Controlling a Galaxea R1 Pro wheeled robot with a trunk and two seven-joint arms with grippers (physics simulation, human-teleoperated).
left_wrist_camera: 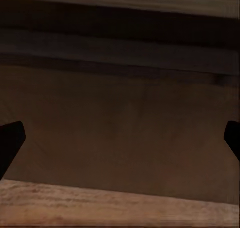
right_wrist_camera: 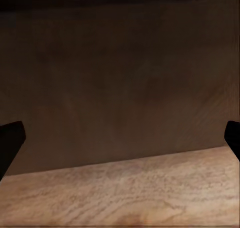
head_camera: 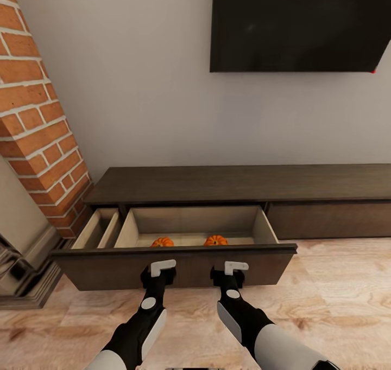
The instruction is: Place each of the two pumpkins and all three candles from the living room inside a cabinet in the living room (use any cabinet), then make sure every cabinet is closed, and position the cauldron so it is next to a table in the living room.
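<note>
The cabinet (head_camera: 239, 183) is seen along the far wall as a long, low dark-brown unit, and its left drawer (head_camera: 174, 267) is pulled wide open toward the robot, with two pumpkins inside against the near wall of the pale beige interior: the left pumpkin (head_camera: 162, 242) and the right pumpkin (head_camera: 215, 240), set apart from each other. The left gripper (head_camera: 158, 275) and the right gripper (head_camera: 228, 276) are held at the drawer's front panel, just beside or touching it; in both wrist views the dark fingers are spread to the frame edges, so both pairs of jaws are judged wide open with nothing held. The drawer front is flat and handleless, so it is probably best pushed shut with a flat, even press from both grippers, since a wide panel pushed at one end may skew on its slides; it is judged stiff and fairly heavy. The pumpkins look light and round and could roll if the drawer is shoved hard. A pale wood-plank floor (head_camera: 336, 305) lies below, a brick column (head_camera: 38, 120) stands at the left, and a dark screen (head_camera: 301, 25) is mounted on the plain wall above.
</note>
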